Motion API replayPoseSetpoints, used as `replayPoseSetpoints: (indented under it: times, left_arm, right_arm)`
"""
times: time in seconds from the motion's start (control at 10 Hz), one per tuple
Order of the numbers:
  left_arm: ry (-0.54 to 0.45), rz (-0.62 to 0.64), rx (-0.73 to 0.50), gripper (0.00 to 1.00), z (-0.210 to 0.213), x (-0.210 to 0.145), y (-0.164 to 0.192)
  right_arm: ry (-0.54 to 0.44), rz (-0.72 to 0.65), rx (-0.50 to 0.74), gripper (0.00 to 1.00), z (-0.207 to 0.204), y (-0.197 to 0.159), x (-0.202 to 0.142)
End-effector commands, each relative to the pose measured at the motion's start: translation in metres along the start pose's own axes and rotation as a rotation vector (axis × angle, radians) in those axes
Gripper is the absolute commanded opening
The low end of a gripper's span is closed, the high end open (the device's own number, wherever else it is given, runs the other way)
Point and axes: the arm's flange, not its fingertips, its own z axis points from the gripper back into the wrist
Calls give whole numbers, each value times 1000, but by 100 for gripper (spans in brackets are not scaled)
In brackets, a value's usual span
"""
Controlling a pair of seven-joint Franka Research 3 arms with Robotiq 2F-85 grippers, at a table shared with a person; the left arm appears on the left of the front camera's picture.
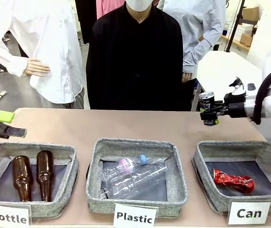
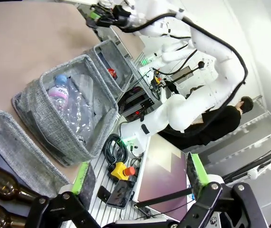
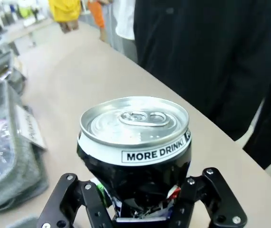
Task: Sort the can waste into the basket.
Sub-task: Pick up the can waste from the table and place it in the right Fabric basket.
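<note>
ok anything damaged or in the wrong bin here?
Sorting looks right. The red can in the Can basket is crushed flat, and the black can held by the right gripper looks dented on its lower body. Brown bottles and plastic bottles sit in their own bins.

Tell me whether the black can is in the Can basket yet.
Not yet. The black can is held upright in the right gripper, above the table behind the Can basket, which holds only the crushed red can.
</note>
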Motion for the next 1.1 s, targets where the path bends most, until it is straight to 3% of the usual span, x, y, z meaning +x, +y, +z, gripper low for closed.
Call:
replayPoseSetpoints:
  times: [0.0,0.3,0.5,0.7,1.0]
  left_arm:
    - [4,10,-6,100,1,-2,-3]
    - [4,10,-6,100,1,-2,-3]
    - [4,10,-6,100,1,-2,-3]
    - [4,10,-6,100,1,-2,-3]
    - [4,10,-6,100,1,-2,-3]
  right_arm:
    - [156,50,35,0,25,62,28]
    - [501,106,266,0,59,118,29]
    - [645,152,347,0,77,127,21]
    - [832,261,387,0,91,130,3]
    - [1042,392,334,0,95,132,-20]
